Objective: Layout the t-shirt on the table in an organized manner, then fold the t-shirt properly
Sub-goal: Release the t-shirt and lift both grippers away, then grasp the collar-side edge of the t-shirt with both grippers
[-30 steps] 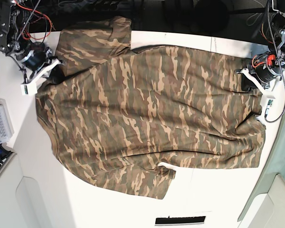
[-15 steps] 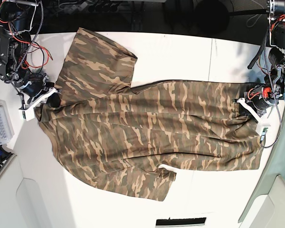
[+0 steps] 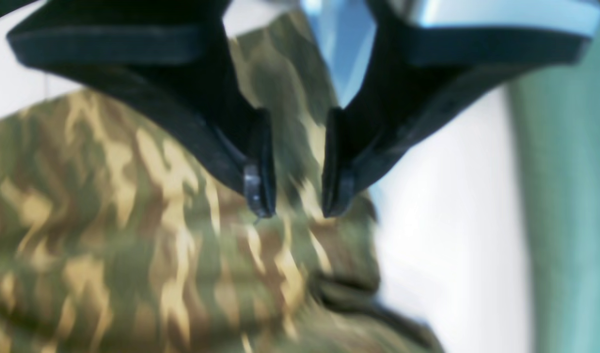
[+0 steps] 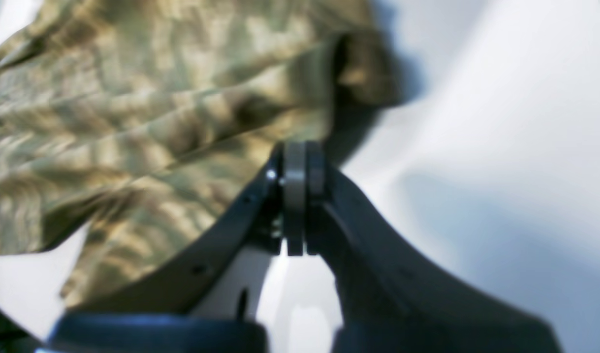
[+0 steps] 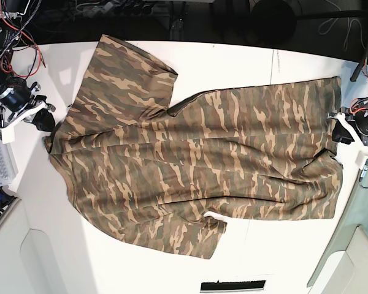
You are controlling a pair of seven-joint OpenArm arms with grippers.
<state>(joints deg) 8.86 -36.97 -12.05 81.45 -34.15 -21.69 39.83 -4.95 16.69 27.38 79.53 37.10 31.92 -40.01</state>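
At the base view's left edge, the right gripper [image 5: 42, 119] sits at the shoulder edge of the soft camouflage t-shirt [image 5: 196, 153] in brown, tan and olive green. In its wrist view the right gripper [image 4: 296, 162] has its dark jaws pressed together; the cloth lies below and beyond the tips, and the jaws hold nothing. Beside it stands a small clear plastic box [image 5: 0, 160]. The shirt lies spread across the big matte white table [image 5: 282, 251], one sleeve up, the other down. At the right edge, the left gripper [image 5: 341, 131] hovers over the hem corner, and its wrist view shows the left gripper [image 3: 292, 203] with jaws parted, holding nothing.
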